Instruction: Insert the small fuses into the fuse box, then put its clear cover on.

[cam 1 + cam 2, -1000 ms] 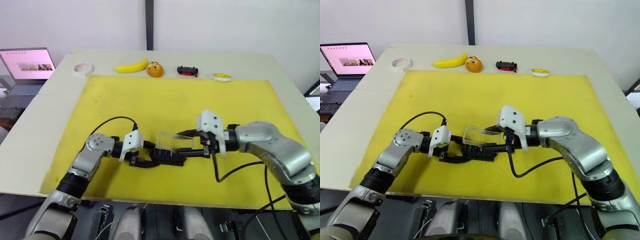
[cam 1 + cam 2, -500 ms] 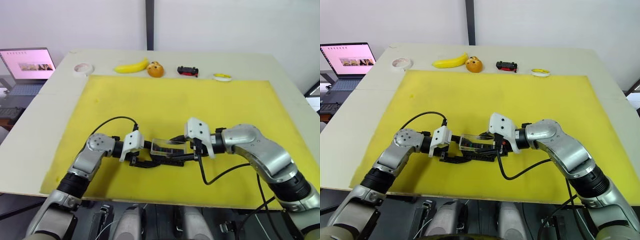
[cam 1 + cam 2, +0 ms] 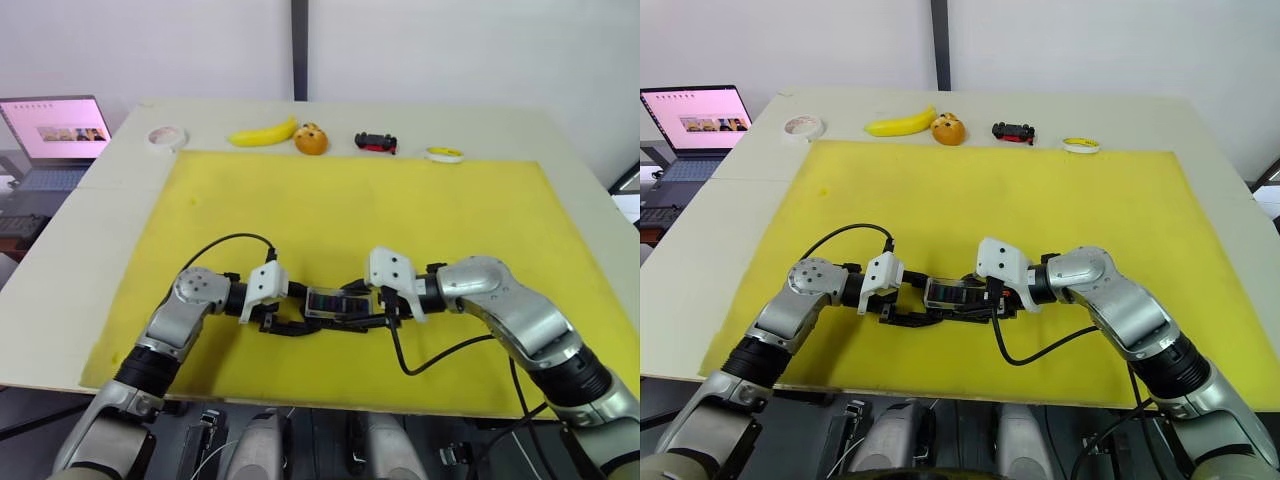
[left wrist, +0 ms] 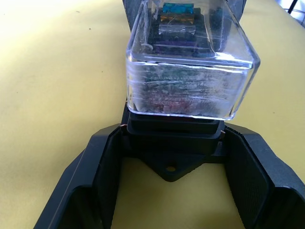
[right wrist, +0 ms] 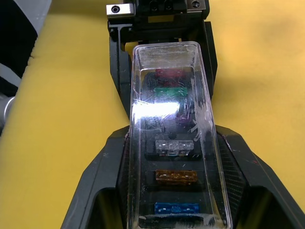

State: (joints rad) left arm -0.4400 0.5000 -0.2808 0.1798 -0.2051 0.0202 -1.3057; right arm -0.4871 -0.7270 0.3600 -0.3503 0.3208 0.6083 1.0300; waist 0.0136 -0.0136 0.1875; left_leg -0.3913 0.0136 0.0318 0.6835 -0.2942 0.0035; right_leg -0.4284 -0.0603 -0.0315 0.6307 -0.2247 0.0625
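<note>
Cover on the box, both grippers holding it at the near middle of the yellow mat.

The fuse box [image 4: 172, 138] lies on the mat [image 3: 330, 200], its long axis running between the two arms. The clear cover [image 5: 171, 138] sits over it, and through the plastic I can see the fuses [image 5: 175, 176] standing in their slots: red, green, purple, grey-white, brown and blue in a row. The left gripper [image 3: 285, 312] is clamped on the box's left end, its fingers [image 4: 107, 171] pressed against the black base just under the cover. The right gripper [image 3: 990, 300] grips from the other end, its fingers [image 5: 102, 176] tight against the cover's long sides. Far off along the table's back edge lie a banana [image 3: 262, 132] and a toy car [image 3: 375, 142].
</note>
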